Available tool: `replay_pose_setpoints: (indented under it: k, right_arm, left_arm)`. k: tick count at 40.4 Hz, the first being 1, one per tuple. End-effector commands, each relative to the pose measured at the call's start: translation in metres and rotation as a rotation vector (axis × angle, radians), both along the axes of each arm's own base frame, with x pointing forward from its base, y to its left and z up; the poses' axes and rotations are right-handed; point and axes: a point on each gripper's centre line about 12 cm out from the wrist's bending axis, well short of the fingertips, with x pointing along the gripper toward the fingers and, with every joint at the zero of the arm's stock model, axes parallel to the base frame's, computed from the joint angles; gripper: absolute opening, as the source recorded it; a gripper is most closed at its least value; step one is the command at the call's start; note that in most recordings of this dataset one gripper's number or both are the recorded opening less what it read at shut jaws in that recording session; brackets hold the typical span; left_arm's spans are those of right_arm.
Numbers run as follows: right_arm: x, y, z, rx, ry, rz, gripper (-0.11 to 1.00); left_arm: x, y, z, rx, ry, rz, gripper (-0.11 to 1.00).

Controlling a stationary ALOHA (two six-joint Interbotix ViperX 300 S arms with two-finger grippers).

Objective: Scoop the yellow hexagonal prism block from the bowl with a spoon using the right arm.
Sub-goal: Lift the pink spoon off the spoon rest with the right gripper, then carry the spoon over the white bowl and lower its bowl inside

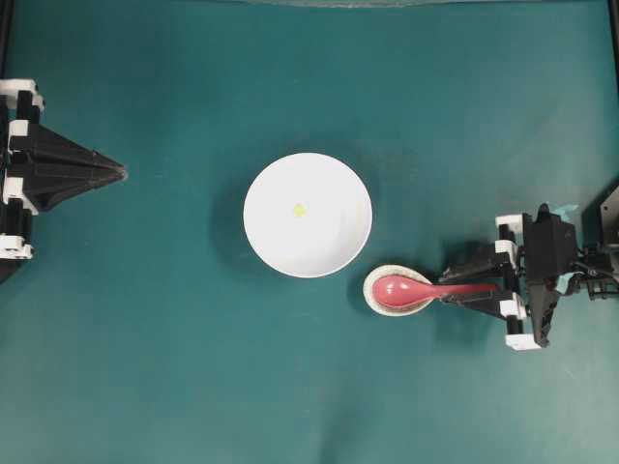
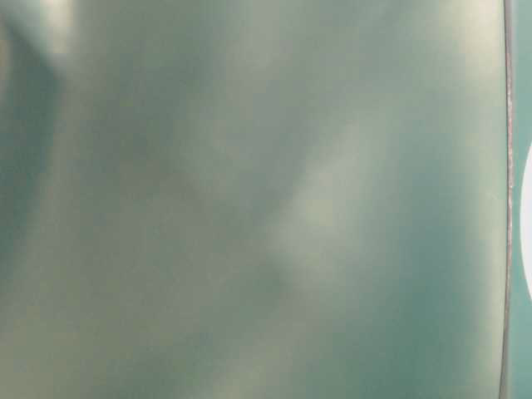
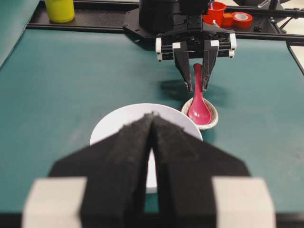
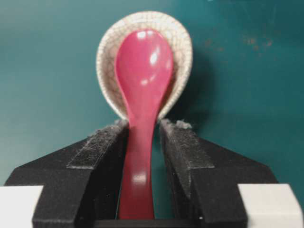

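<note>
block (image 1: 301, 209): seen yellow, inside bowl (image 1: 338, 244), near centre
spoon (image 1: 406, 289): laid on speckled rest (image 1: 372, 299), at bowl's 4 o'clock
right gripper (image 1: 462, 288): handle is straddled, jaws not yet clamped
left gripper (image 3: 152, 119): jaws pressed together, nothing held

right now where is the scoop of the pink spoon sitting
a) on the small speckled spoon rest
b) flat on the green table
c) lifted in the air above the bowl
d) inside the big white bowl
a: the spoon's scoop lies in the small speckled spoon rest, which sits beside the white bowl, not in it; the bowl holds only the yellow block.
</note>
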Motion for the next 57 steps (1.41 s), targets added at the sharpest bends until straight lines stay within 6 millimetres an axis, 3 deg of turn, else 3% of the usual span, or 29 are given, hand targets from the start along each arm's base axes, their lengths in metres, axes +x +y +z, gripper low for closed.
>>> replay_pose_setpoints:
  k: [1,9,17,29,46,57]
  right_arm:
    - [0.001,0.001,0.002,0.000,-0.013,0.004,0.37]
    - [0.007,0.004,0.007,-0.023,-0.035,0.019,0.23]
    - [0.010,0.006,0.024,-0.021,-0.095,0.029,0.23]
    - [0.018,0.001,0.065,0.006,-0.123,0.032,0.23]
    - [0.049,-0.037,0.135,0.127,0.056,-0.037,0.23]
    - [0.071,-0.066,0.164,0.151,0.156,-0.079,0.23]
  left_arm:
    - [0.003,0.001,0.011,0.002,-0.026,0.003,-0.01]
    - [0.002,0.001,0.011,0.003,-0.028,0.003,-0.01]
    - [0.002,0.001,0.012,0.003,-0.031,0.003,-0.01]
    - [0.002,0.001,0.012,0.001,-0.031,0.003,-0.01]
    - [0.002,0.001,0.012,0.004,-0.035,0.002,-0.01]
    - [0.002,0.001,0.010,0.016,-0.025,0.001,-0.01]
